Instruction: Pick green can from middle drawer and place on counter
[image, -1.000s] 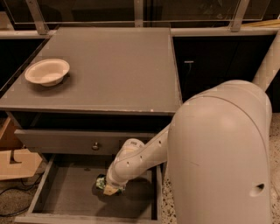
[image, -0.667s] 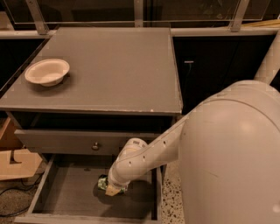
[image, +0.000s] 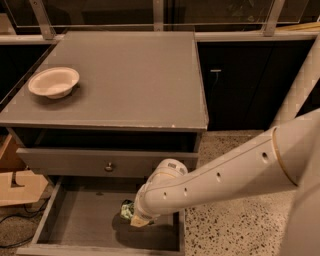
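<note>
small shiny green can (image: 125, 210) held in the gripper above the floor of the middle drawer (image: 85, 222), toward its right side, partly hidden by the gripper (image: 134, 218) low inside the drawer, drawer pulled open, grey and shallow, flat matte grey bench (image: 135, 75) above it

A cream-white tubular arm (image: 220, 175) with small dark holes and a thin gold ring; its gripper (image: 133, 218) is down in the shallow grey drawer (image: 80, 222).

gripper (image: 134, 219) is down in the middle drawer (image: 75, 222), knobbed drawer front (image: 75, 162) close behind it; counter (image: 140, 75) has open room beside the bowl (image: 53, 82).
</note>
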